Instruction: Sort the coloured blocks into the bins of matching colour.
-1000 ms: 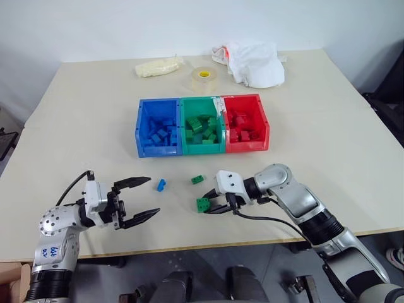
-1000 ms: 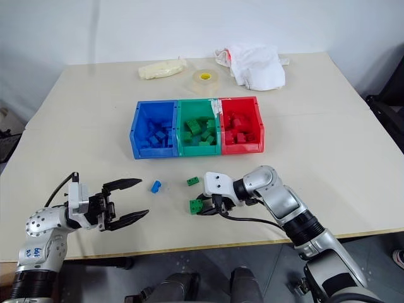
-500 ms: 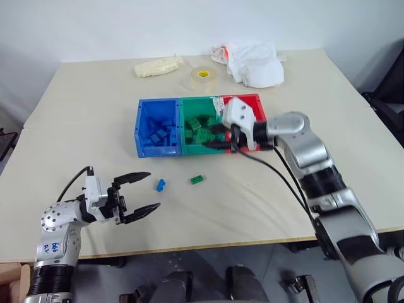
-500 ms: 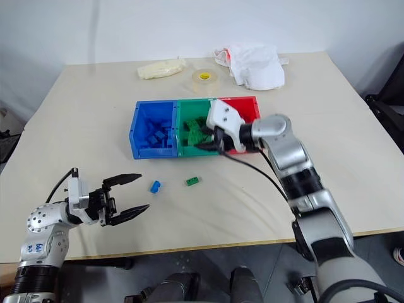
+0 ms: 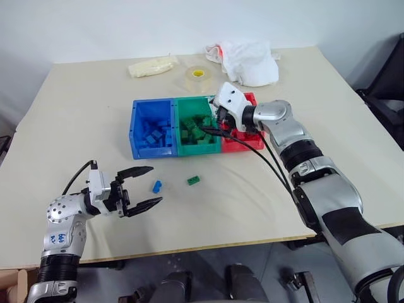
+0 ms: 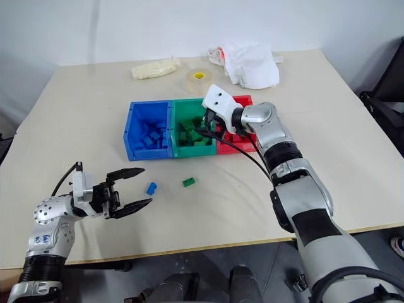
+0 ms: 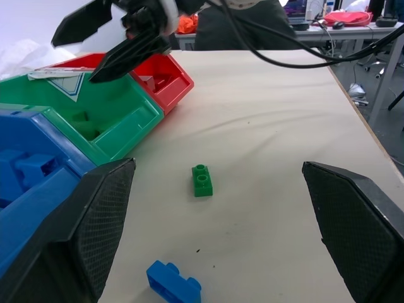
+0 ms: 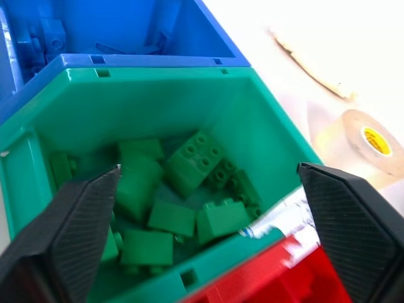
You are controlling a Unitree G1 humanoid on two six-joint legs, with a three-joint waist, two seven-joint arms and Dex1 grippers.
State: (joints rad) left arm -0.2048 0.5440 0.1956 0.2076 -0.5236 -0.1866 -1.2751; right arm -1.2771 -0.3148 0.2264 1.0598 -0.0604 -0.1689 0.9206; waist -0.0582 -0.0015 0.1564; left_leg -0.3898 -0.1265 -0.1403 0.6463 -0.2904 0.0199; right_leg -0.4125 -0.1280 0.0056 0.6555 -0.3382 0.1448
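Bins (image 5: 189, 149) in blue, green and red hold matching bricks in the head views. Right gripper (image 5: 214, 124) gapes empty over the green one. Left wrist view: a green brick (image 7: 202, 180) and blue brick (image 7: 173, 283) lie between the spread left fingers (image 7: 353, 227).

Head pair looks down over the table (image 5: 76, 113); wrist cameras sit close, both sharing the green bin (image 8: 252, 120).
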